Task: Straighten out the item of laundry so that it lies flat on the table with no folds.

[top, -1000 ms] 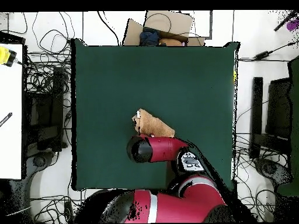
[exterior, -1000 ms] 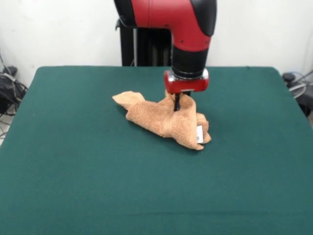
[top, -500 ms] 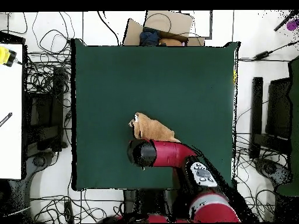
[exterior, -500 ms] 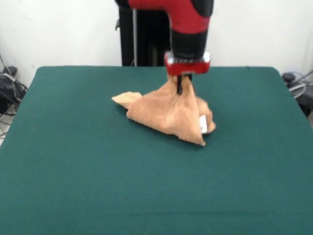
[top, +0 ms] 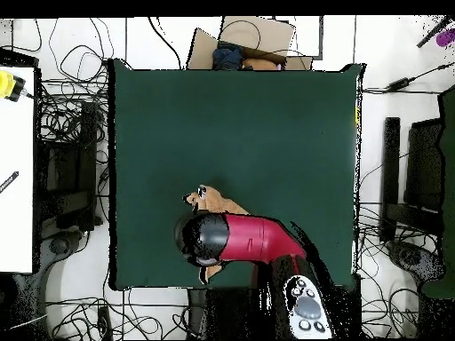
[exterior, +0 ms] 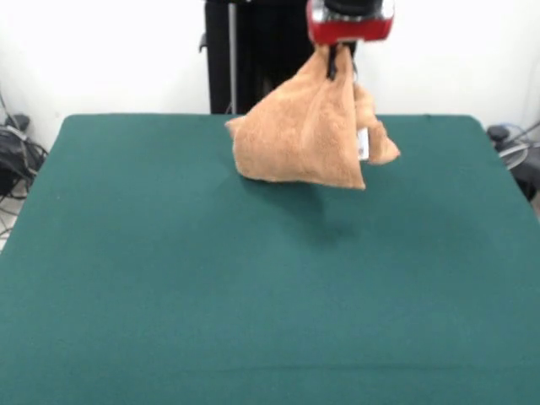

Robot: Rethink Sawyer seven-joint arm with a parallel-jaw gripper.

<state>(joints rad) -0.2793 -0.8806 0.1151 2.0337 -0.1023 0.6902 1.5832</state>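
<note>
Up it goes: the towel (exterior: 304, 135), a second ago on the table (exterior: 169, 278), now hangs clear above it, pinched at one peak by the end effector (exterior: 342, 61) (bunched, label showing). Released here, it could land crumpled.

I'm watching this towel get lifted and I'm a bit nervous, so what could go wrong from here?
1. The gripper pinches only one small bunch at the top of the towel, so it might slip out.
2. The towel hangs clear of the table, gathered in folds with the white label side doubled over; lowered straight down, it would likely crumple again.
</note>
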